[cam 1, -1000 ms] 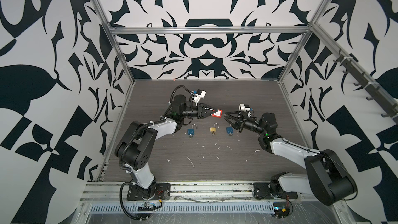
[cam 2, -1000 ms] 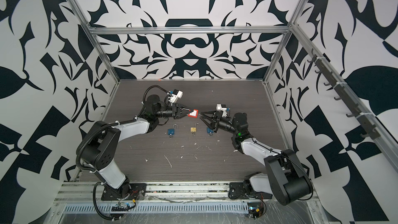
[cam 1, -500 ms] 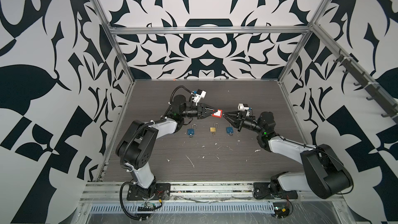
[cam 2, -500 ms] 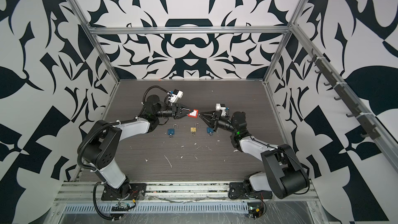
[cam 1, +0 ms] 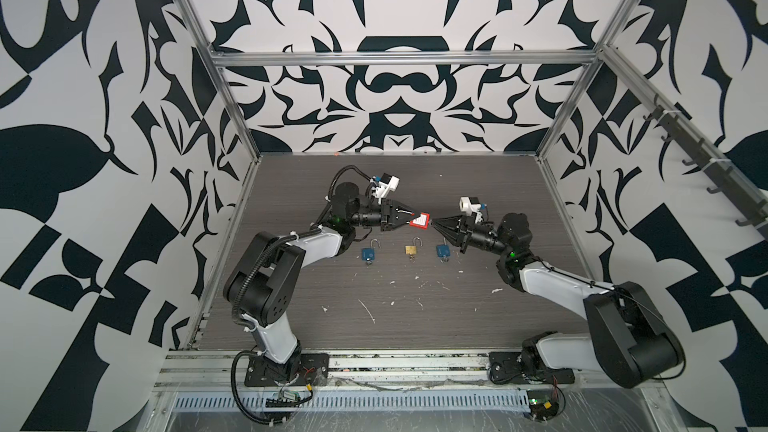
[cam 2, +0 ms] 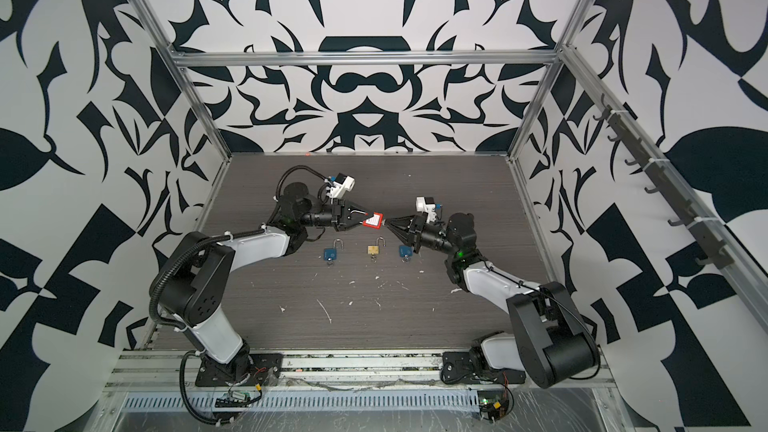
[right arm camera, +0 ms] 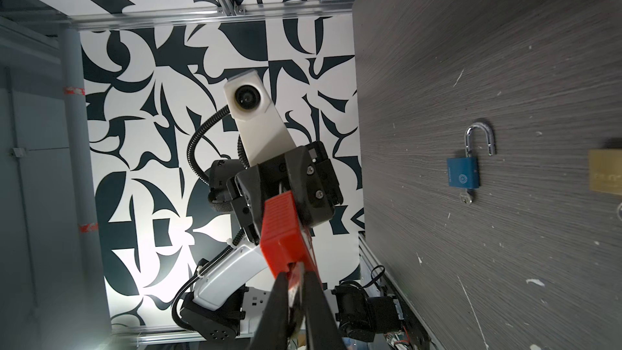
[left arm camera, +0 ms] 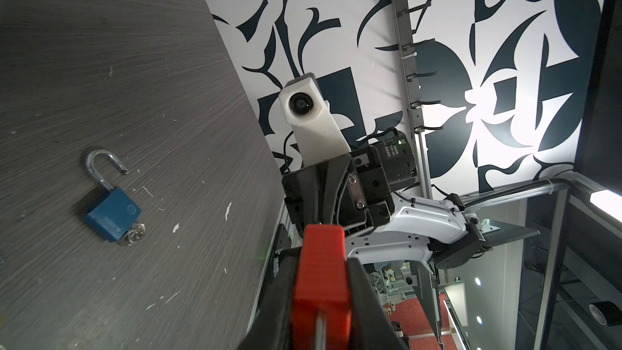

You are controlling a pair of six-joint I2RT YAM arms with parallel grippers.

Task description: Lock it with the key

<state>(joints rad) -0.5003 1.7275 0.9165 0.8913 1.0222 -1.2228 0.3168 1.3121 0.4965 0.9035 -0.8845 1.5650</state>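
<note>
- The red padlock (cam 1: 419,220) is held off the table (cam 1: 415,326), over its far half and about midway between the left and right edges. The left gripper (cam 1: 409,219) is clamped on its body.
- The right gripper (cam 1: 434,224) is closing on the key (right arm camera: 295,279) at the lock's end.
- My judgement: I should turn about the key's own axis with no sideways pull, while the left arm braces.
- A blue padlock (cam 1: 368,252), a brass padlock (cam 1: 411,249) and a second blue padlock (cam 1: 443,250) lie below, nearer the front edge. There is room above them, and the side edges are well apart.
</note>
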